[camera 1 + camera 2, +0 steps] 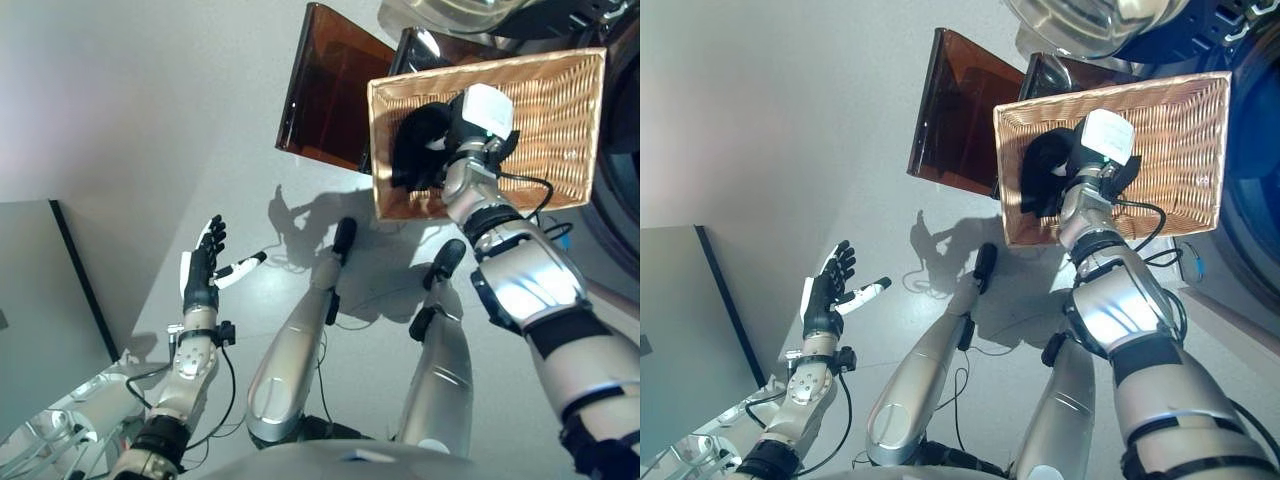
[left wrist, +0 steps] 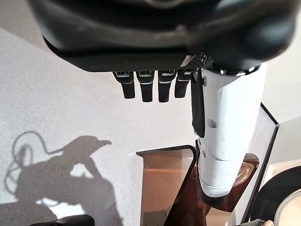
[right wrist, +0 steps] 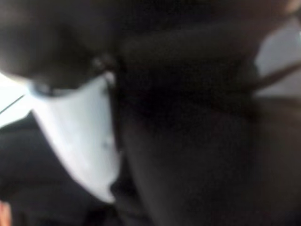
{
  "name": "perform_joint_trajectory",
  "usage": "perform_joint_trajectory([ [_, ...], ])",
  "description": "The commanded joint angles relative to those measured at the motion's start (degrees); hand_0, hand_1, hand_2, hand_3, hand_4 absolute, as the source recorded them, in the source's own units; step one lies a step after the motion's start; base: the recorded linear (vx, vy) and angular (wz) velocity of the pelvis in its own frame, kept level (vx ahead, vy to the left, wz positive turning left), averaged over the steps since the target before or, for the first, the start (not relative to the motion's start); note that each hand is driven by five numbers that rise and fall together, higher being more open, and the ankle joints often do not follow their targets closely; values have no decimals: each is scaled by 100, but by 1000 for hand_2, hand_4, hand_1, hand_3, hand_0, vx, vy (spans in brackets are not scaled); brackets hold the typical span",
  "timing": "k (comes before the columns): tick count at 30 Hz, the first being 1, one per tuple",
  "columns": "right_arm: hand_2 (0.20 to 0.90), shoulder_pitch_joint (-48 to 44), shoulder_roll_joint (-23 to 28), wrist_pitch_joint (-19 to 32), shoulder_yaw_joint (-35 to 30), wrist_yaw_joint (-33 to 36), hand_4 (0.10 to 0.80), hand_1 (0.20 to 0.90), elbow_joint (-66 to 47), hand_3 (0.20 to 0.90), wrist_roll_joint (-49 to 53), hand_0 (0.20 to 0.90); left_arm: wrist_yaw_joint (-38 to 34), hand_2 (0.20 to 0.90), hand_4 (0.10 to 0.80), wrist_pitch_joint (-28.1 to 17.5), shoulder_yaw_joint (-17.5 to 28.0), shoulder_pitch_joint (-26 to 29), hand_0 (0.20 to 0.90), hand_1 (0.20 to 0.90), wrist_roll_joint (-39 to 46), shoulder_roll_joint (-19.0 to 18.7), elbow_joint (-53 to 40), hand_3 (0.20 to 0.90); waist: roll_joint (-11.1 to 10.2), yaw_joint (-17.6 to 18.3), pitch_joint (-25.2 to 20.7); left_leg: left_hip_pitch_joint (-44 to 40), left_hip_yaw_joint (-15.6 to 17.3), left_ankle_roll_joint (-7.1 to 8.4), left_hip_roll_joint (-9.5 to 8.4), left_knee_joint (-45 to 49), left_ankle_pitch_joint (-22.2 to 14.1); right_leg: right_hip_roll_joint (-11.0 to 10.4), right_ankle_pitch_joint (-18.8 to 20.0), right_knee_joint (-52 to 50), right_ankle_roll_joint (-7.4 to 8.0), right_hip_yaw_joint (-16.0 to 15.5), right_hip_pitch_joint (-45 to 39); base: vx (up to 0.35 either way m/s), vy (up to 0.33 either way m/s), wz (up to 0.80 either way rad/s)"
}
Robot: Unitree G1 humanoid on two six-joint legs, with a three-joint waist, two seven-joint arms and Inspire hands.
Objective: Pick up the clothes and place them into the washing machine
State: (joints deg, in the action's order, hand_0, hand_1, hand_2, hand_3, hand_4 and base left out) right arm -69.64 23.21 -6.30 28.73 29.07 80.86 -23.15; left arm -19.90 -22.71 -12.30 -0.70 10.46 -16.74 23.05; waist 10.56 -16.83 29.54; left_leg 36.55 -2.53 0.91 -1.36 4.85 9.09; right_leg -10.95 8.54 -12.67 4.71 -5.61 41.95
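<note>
A wicker basket (image 1: 545, 110) stands on the grey floor at the upper right. A black garment (image 1: 412, 140) lies bunched in its left part. My right hand (image 1: 450, 135) reaches down into the basket and sits right against the garment. The right wrist view shows only dark cloth (image 3: 188, 141) pressed close beside the white thumb cover (image 3: 80, 136). My left hand (image 1: 200, 270) hovers over bare floor at the lower left, far from the basket, open and empty, its fingers (image 2: 146, 87) straight. The washing machine's open glass door (image 1: 450, 15) shows at the top edge.
Two brown translucent panels (image 1: 325, 90) stand on the floor just left of and behind the basket. The machine's dark round drum opening runs along the right edge. A grey cabinet (image 1: 40, 300) stands at the lower left.
</note>
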Motion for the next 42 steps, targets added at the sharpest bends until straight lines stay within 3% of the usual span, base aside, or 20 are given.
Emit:
perform_joint_trajectory([
  [1, 200, -510, 158, 134, 216, 536, 300, 200, -259, 200, -118, 200, -189, 900, 800, -247, -63, -104, 900, 900, 20, -372, -328, 900, 757, -61, 26, 194, 197, 89, -287, -468, 374, 106, -479, -410, 77, 351, 75, 11, 11, -11],
  [9, 200, -336, 144, 431, -174, 654, 300, 200, -541, 200, 500, 200, -222, 900, 800, -234, -47, -178, 900, 900, -8, -382, -187, 900, 667, 65, 26, 88, 247, 87, -275, -398, 303, 108, -535, -418, 67, 367, -55, 4, -2, -4],
  [18, 200, 619, 188, 1625, -1478, 423, 300, 200, -1530, 200, 3259, 200, -194, 900, 800, -133, 109, -224, 900, 900, 74, -276, 442, 900, 437, 328, 2, -224, 388, 87, -209, -327, 168, 170, -555, -292, 47, 428, -437, 22, -22, -7],
  [25, 200, 1571, 159, 2205, -1966, 46, 300, 200, -2409, 200, 4601, 200, -78, 900, 800, -24, 129, -160, 900, 900, 143, -161, 943, 900, 324, 460, -209, -442, 431, 96, -157, -331, 112, 215, -550, -136, 36, 446, -710, 47, -25, -7],
  [27, 200, 2019, 31, 2476, -2199, -241, 300, 200, -2725, 200, 5380, 200, -18, 900, 800, 38, 115, -134, 900, 900, 158, -75, 1228, 900, 278, 537, -329, -625, 434, 98, -148, -351, 51, 212, -594, -67, 40, 445, -908, 65, -35, -5],
  [36, 200, 2703, -189, 2945, -2710, -877, 300, 200, -3338, 200, 7051, 200, 60, 900, 800, 240, -48, -77, 900, 900, 5, 219, 2242, 900, 300, 672, -657, -1034, 514, 107, -116, -402, -46, 263, -610, 154, 42, 540, -1326, 65, -21, -9],
  [42, 200, 2726, -26, 3143, -3115, -1156, 300, 200, -3362, 200, 7879, 200, 166, 900, 800, 275, -128, -75, 900, 900, 42, 357, 2680, 900, 423, 751, -868, -1187, 534, 114, -107, -463, -68, 299, -671, 198, 31, 578, -1438, 40, -14, -7],
])
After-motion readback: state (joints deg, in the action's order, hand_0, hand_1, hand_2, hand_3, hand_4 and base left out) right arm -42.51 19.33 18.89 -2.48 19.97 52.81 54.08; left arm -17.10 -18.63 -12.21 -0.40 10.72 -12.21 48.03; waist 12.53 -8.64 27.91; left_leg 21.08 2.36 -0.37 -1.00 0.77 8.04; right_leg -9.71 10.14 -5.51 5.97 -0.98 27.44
